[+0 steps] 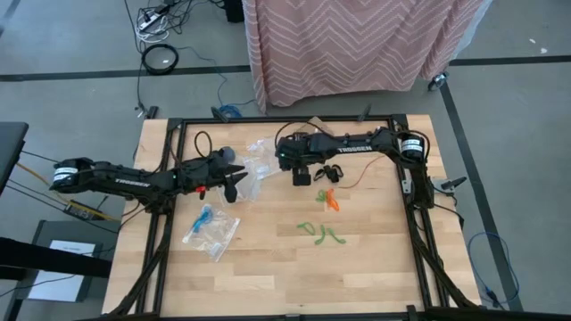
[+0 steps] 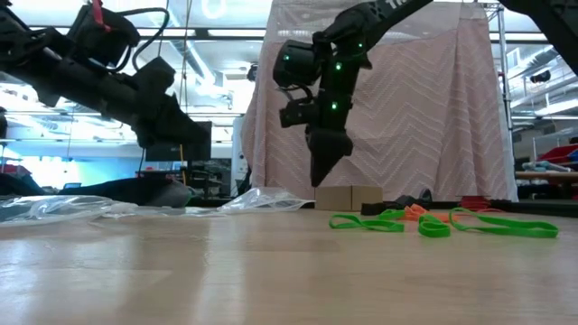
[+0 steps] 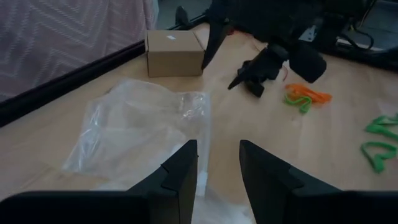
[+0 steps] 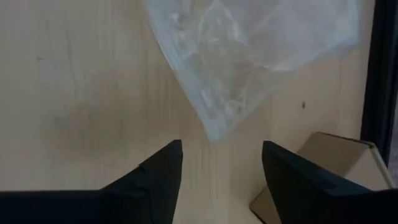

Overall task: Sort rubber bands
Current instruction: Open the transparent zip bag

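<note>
- Step in hand, as I judge it: between picks. The right claw [image 1: 303, 176] hangs released and empty above a clear bag [image 4: 249, 56].
- Next calls for reaching the orange rubber bands [image 1: 331, 201] nearby; green rubber bands [image 1: 321, 233] lie farther on the table [image 1: 375, 267].
- The left claw [image 3: 217, 174], parted and empty, waits over another clear bag [image 3: 137, 130].

bags [image 1: 254, 160] between the grippers | box [image 3: 173, 53] behind bags | rubber bands [image 1: 321, 232] right of second bag [image 1: 211, 230]
</note>
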